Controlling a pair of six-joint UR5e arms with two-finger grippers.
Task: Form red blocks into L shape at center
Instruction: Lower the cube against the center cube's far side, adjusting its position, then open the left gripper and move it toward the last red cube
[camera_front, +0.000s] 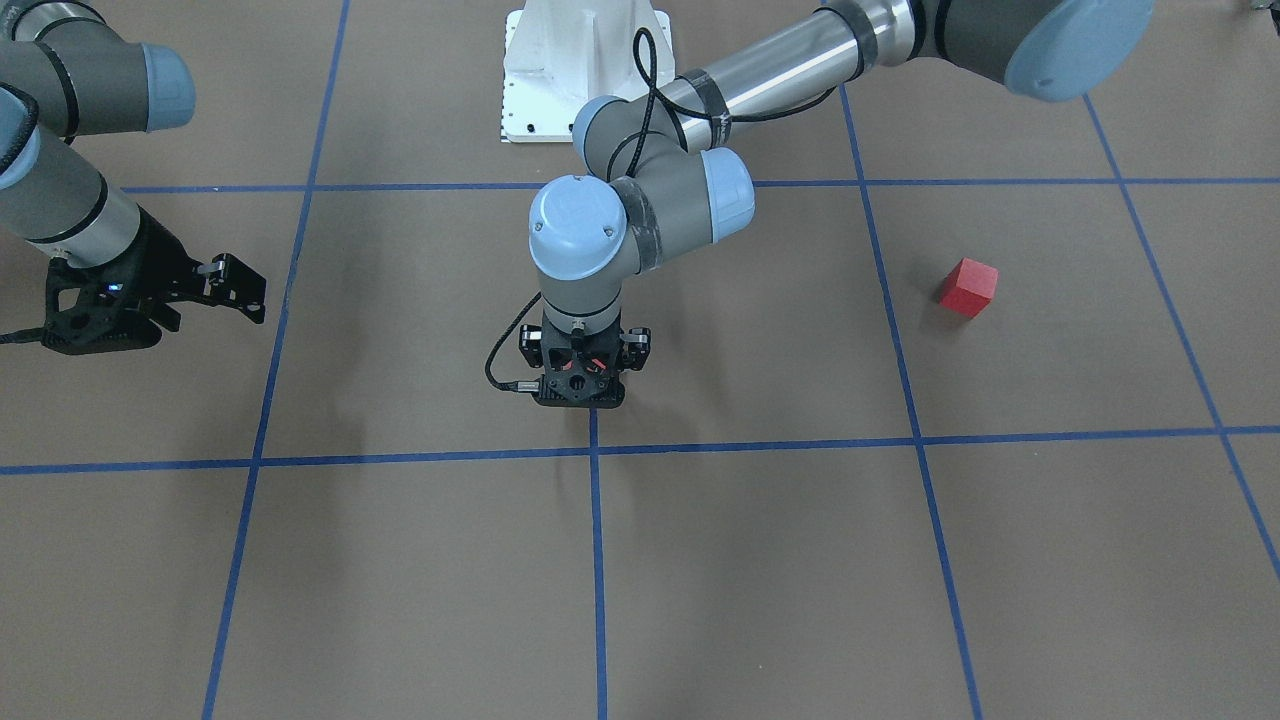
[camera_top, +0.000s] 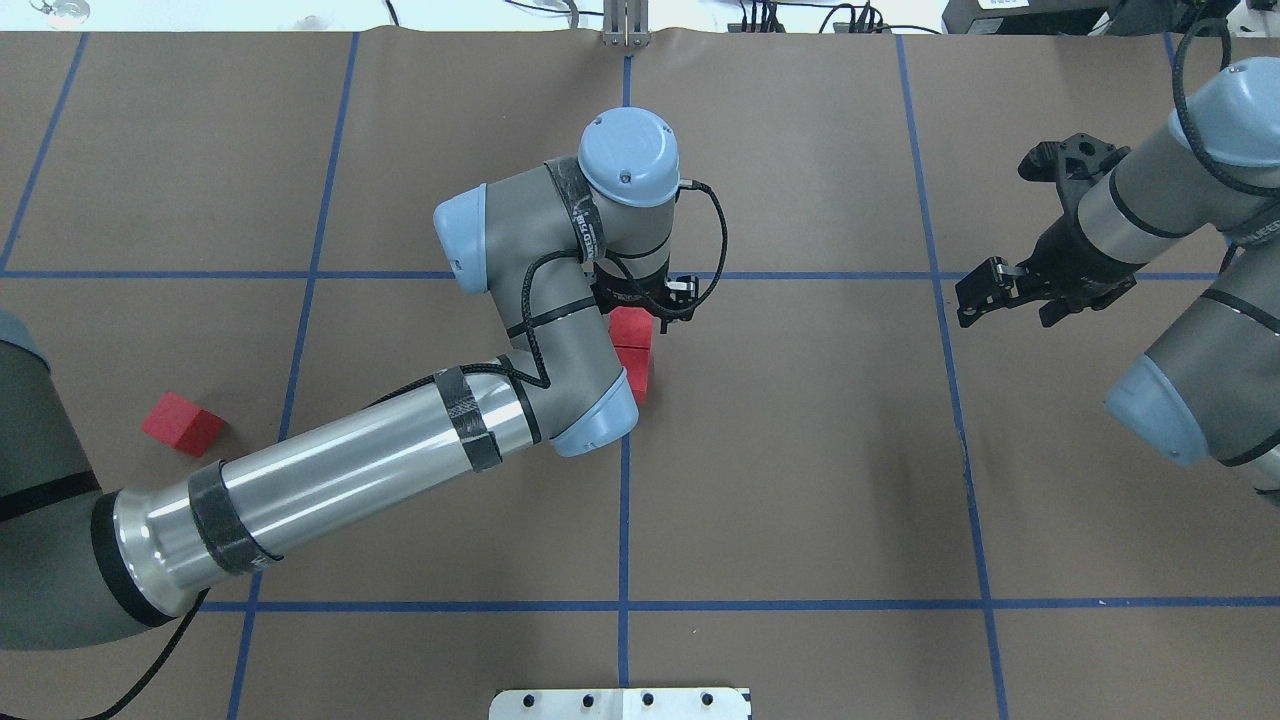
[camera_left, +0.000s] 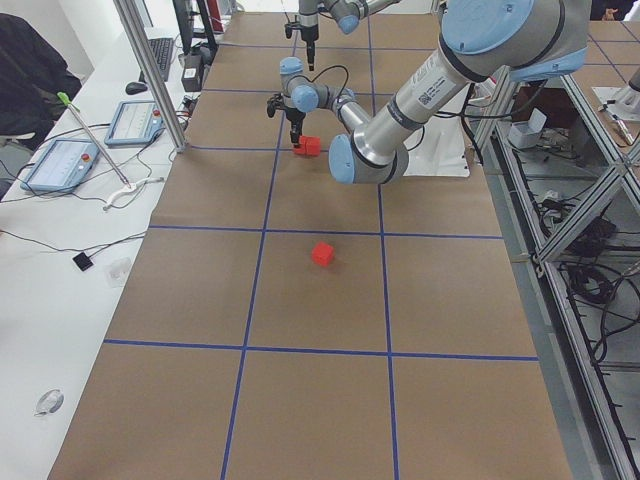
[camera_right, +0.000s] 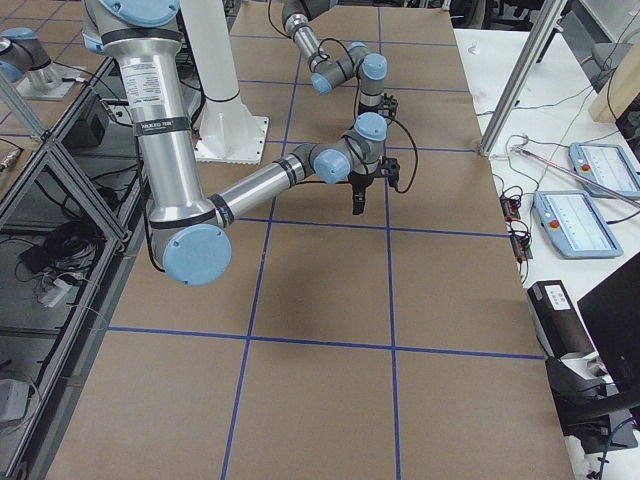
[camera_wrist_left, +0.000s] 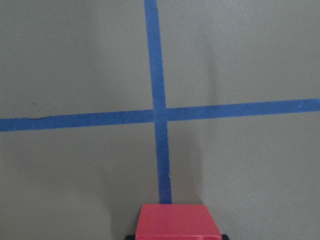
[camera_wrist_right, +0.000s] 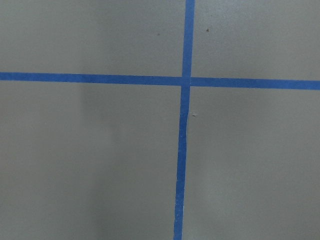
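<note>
Nearest the left wrist lens, a red block (camera_wrist_left: 178, 221) sat at the bottom edge of that view. It was directly beneath the left gripper (camera_front: 583, 372) and between its jaws, over the middle tape line (camera_wrist_left: 159, 150), with the tape crossing just ahead of it. The gripper pointed straight down, low over the floor. Whether its jaws pressed the block or stood slightly off it could not be told, since the finger ends only just showed at the bottom of the left wrist view. A second block (camera_top: 640, 374) lay touching the first on the robot's side of the gripper, so the pair made a short bar at the center (camera_top: 720, 400) with its long axis along the middle tape line. The third block (camera_top: 182, 422) lay well apart, out to the left gripper's left and somewhat toward the robot, turned askew to the grid. The right gripper (camera_top: 1005, 306) hung on the opposite side of the left one, jaws apart and empty, and was farther from that third block. By my reading the left arm was the nearer one to fetch it. The L would need the block set beside one end of the bar, across its axis rather than in line.
</note>
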